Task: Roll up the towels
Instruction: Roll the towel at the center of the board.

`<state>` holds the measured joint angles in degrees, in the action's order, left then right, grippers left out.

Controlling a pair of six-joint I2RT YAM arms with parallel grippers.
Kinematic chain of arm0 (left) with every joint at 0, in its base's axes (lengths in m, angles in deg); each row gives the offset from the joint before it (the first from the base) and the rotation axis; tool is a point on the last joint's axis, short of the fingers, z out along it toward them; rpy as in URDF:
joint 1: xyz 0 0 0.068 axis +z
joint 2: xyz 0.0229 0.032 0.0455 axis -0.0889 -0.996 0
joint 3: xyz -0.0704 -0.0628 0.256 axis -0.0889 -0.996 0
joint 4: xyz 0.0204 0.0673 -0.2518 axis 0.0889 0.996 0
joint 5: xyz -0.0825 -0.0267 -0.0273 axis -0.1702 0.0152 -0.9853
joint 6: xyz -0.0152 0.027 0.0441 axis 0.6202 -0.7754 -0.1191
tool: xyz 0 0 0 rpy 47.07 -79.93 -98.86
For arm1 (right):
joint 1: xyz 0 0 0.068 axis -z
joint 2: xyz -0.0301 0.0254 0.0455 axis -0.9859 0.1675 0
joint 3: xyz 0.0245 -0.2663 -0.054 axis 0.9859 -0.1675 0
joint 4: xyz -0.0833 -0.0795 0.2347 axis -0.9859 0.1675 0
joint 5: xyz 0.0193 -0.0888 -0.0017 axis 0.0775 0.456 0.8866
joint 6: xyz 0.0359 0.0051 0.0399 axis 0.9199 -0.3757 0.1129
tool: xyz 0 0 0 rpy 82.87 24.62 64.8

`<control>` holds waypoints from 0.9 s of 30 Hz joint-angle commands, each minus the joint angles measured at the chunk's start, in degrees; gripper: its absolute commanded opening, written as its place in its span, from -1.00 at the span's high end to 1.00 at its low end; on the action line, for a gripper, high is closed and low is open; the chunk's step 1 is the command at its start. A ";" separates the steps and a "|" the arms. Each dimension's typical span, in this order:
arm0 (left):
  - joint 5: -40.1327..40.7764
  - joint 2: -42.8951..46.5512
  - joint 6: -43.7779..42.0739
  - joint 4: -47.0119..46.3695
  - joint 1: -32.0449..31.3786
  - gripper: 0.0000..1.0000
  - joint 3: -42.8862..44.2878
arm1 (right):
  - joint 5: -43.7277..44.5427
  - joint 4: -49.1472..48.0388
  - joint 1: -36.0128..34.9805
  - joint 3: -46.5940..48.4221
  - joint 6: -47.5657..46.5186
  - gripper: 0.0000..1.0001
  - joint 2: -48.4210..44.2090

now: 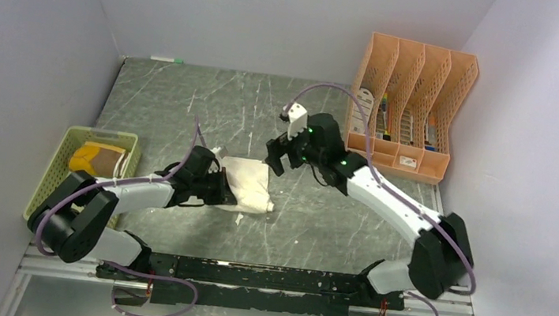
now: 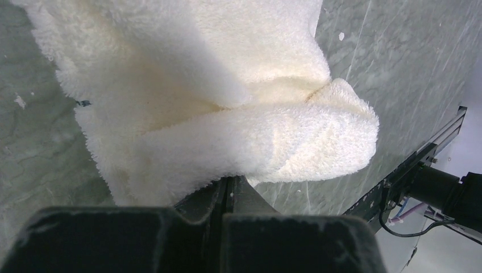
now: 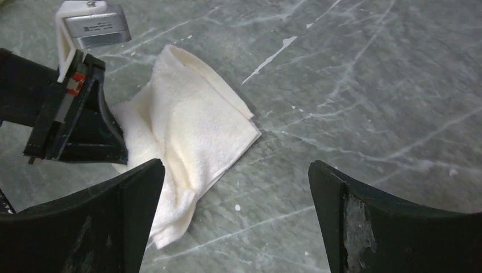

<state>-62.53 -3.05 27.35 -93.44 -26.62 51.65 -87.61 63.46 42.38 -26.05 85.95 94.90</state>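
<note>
The cream-white towel (image 1: 248,182) lies folded on the grey table near the middle, one fold bulging into a soft roll (image 2: 295,142). My left gripper (image 1: 229,193) is shut at the towel's left edge, its tips (image 2: 230,181) buried in the pile and pinching the cloth. My right gripper (image 1: 279,163) hovers just right of and above the towel, jaws wide open and empty (image 3: 234,168); the towel (image 3: 193,125) shows below its left finger. The brown towel with mustard-yellow edging (image 1: 101,158) sits in the green mesh basket (image 1: 74,137) at the left.
An orange file organizer (image 1: 411,101) holding small items stands at the back right. A marker (image 1: 167,58) lies by the back wall. The black frame rail (image 1: 263,277) runs along the near edge.
</note>
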 commanded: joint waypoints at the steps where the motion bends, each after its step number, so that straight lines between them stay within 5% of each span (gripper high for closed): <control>1: 3.01 -2.75 -1.08 1.56 0.05 0.86 -1.67 | 4.92 -1.70 -1.39 -6.73 3.04 -1.00 -5.97; 6: 0.57 -3.21 -0.89 0.10 0.88 0.86 -1.75 | 45.93 -9.11 -31.70 -18.75 -7.93 -1.00 -12.82; 11: -2.81 -2.77 -0.82 -1.09 2.25 0.86 -2.38 | 59.78 -10.63 -41.38 -22.80 -14.38 -0.98 -6.32; 16: -5.02 -1.26 -1.45 -0.51 3.43 0.86 -2.64 | 62.00 -21.52 -43.07 -25.01 -23.26 -0.91 1.60; 27: -9.38 0.53 -2.72 1.12 5.19 0.86 -2.56 | 51.94 -36.47 -40.41 -22.76 -33.61 -0.79 14.58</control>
<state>-70.53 -3.14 26.50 -95.74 -22.38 50.10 -33.16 34.63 1.09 -50.20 56.62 106.75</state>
